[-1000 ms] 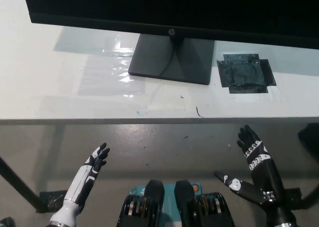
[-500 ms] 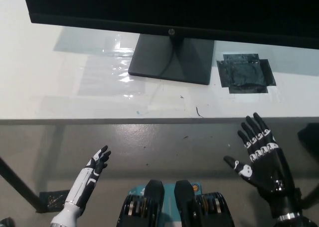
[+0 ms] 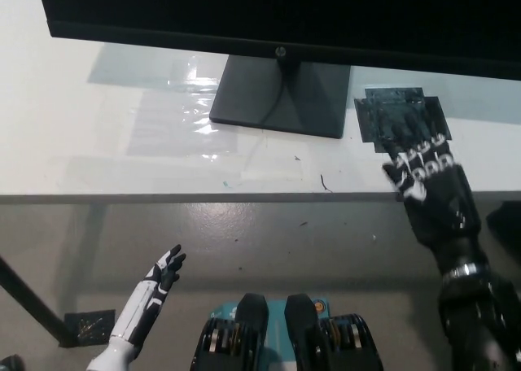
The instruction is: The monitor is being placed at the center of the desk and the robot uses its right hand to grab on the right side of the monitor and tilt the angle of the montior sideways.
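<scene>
- The wide black flat-screen monitor [image 3: 277,17] stands on its dark square base [image 3: 281,94] at about 12 o'clock on the white desk [image 3: 106,155], its lower bezel spanning nearly the whole top of the view.
- The black right hand [image 3: 423,176] is over the desk's near edge at about 4 o'clock, fingers spread, holding nothing, their tips over a dark taped patch [image 3: 400,119] just right of the base.
- The white left hand [image 3: 155,285] rests at 7 o'clock below the desk, open and empty.
- Risk, as I judge it: the screen's right edge lies outside the view, so the reach is partly blind; a push low on the bezel could slide the base rather than swivel the screen.
- No containers are visible.
</scene>
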{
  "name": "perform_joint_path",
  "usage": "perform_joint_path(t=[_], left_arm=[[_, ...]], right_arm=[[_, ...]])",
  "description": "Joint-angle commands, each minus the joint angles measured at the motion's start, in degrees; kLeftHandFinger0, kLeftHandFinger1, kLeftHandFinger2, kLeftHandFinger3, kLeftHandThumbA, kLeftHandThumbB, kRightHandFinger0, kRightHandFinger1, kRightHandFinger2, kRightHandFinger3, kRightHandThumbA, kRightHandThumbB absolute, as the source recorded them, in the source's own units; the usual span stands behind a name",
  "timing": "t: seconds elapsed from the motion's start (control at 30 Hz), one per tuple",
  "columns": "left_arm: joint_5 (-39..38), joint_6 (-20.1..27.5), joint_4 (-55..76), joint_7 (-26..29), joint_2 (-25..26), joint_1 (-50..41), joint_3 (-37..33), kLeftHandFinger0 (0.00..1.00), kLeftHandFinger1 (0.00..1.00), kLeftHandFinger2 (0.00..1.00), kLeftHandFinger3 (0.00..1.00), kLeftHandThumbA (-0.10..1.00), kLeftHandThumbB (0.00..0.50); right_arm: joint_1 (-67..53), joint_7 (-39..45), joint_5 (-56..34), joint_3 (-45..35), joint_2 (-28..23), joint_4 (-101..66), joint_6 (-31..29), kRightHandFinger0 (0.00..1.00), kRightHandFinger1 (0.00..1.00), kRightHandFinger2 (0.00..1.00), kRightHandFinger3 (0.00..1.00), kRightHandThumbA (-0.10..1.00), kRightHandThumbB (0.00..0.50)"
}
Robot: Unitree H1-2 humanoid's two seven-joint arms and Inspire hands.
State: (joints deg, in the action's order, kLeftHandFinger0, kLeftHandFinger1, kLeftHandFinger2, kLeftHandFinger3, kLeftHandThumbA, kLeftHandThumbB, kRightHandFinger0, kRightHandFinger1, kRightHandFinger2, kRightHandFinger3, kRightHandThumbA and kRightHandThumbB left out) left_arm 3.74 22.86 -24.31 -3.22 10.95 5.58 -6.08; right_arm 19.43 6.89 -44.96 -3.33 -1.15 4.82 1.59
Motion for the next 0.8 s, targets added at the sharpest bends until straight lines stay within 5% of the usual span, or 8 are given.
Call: perform_joint_path(t=[0.0, 0.77], left_arm=[[1.7, 4.1, 1.6, 1.5, 0.7, 0.0, -0.6, 1.0, 1.0, 1.0, 1.0, 1.0, 0.223], [2.6, 4.1, 2.0, 2.2, 1.3, 0.3, -0.8, 1.0, 1.0, 1.0, 1.0, 1.0, 0.214]], right_arm=[[16.7, -0.3, -25.3, -10.3, 4.0, 8.9, 13.7, 1.0, 1.0, 1.0, 1.0, 1.0, 0.336], [27.2, 7.7, -16.8, -20.8, 5.8, 35.5, 13.6, 1.0, 1.0, 1.0, 1.0, 1.0, 0.317]])
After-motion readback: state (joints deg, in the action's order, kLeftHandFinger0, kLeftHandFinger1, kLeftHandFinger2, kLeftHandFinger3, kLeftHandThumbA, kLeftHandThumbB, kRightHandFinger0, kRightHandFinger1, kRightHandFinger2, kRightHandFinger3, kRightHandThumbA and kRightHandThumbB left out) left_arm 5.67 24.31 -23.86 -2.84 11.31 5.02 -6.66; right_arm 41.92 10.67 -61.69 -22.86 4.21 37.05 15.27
